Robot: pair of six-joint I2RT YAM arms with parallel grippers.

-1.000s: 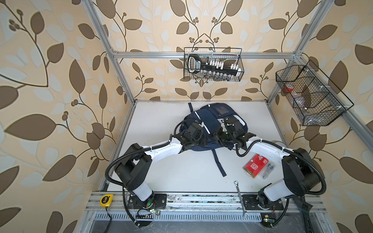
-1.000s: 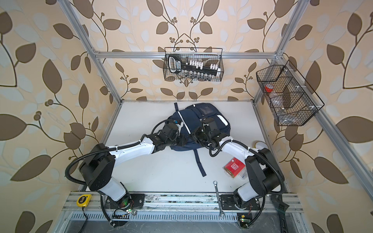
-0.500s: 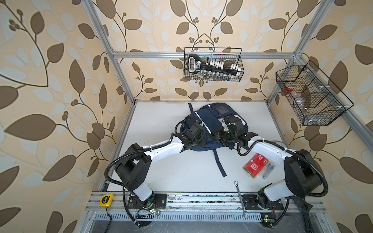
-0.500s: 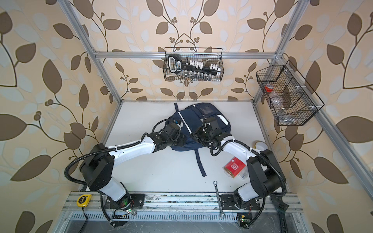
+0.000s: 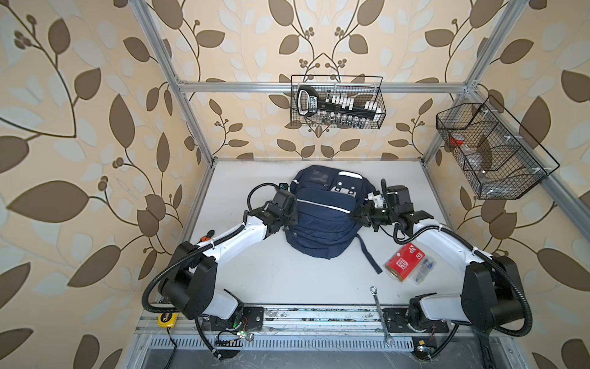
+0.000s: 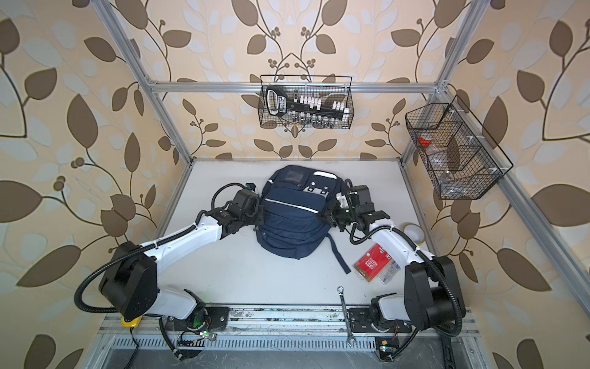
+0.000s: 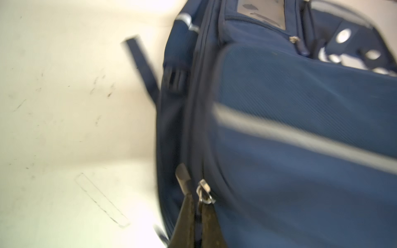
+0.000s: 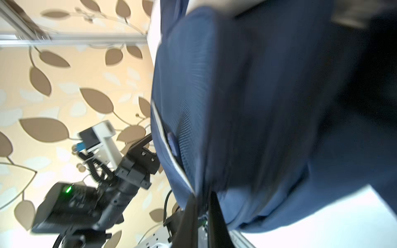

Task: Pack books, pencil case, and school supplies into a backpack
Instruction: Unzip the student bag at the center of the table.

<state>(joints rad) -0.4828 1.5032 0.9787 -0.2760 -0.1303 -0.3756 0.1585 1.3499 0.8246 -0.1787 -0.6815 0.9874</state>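
Backpack: the navy backpack (image 5: 322, 220) (image 6: 292, 220) is lying flat with its front pockets up, toward the back of the white worktop (image 5: 287, 278), between the two arms.
Left end effector: the left end effector (image 7: 198, 205) is pressing in at the backpack's left side. Its fingers are squeezing together on a metal zipper pull (image 7: 204, 191) at the side seam.
Right end effector: the right end effector (image 8: 203, 200) is reaching in at the backpack's right side. Its fingers are almost meeting and pinching a fold of the navy fabric beside a thin white stripe, though this view is blurring the detail.
School supplies: the clear plastic box with red label (image 5: 405, 263) (image 6: 373, 263) is lying on the worktop to the front right of the backpack, apart from it and just beside the right arm.
Strap: a dark strap (image 5: 367, 254) is trailing from the backpack toward that box.
Wrench: a wrench (image 5: 378, 310) is lying across the front edge of the worktop.
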